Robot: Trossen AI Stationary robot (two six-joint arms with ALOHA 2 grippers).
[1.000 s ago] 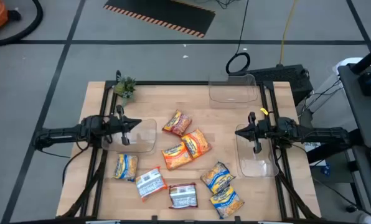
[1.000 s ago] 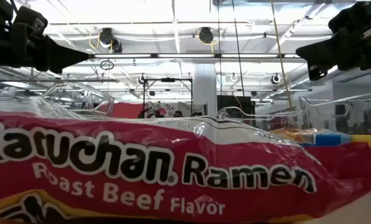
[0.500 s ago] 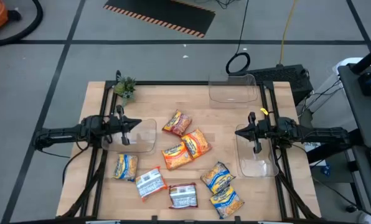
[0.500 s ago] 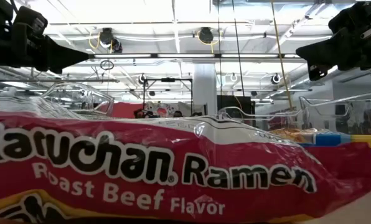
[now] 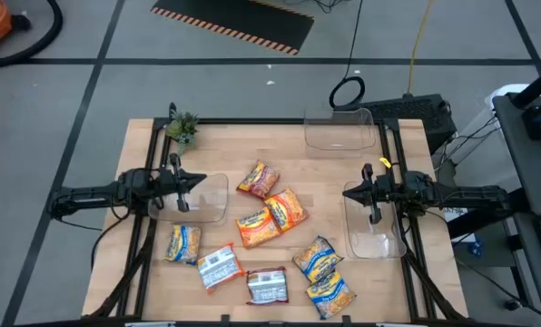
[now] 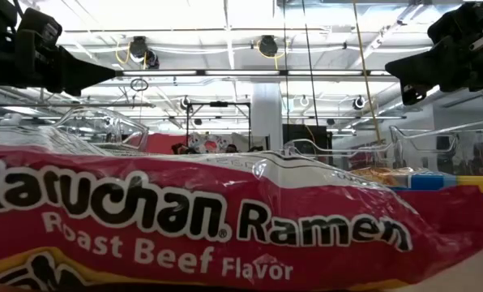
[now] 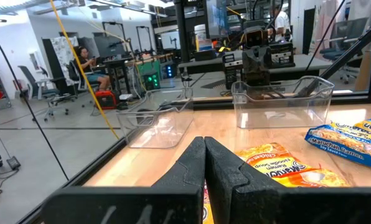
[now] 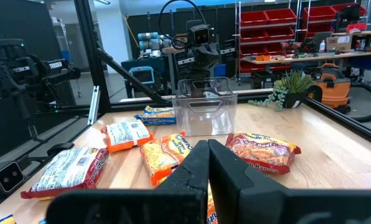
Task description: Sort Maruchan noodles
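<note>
Several Maruchan packets lie flat on the wooden table. The orange-red ones (image 5: pixel 258 179) (image 5: pixel 286 209) (image 5: pixel 257 228) are at the middle. The yellow-and-blue ones (image 5: pixel 184 242) (image 5: pixel 317 258) (image 5: pixel 330 293) and the silver-white ones (image 5: pixel 219 267) (image 5: pixel 267 285) lie nearer the near edge. One red packet (image 6: pixel 225 227) fills the low view. My left gripper (image 5: pixel 202 181) (image 7: pixel 204 149) hangs shut above the left clear bin (image 5: pixel 198 198). My right gripper (image 5: pixel 346 192) (image 8: pixel 208 149) hangs shut above the right clear bin (image 5: pixel 372 227). Both point toward the table's middle, clear of the packets.
A third clear bin (image 5: pixel 340 129) stands at the far edge, right of centre. A small potted plant (image 5: pixel 181 127) sits at the far left corner. Black frame rails run along both sides of the table. Bare wood shows between the far bin and the packets.
</note>
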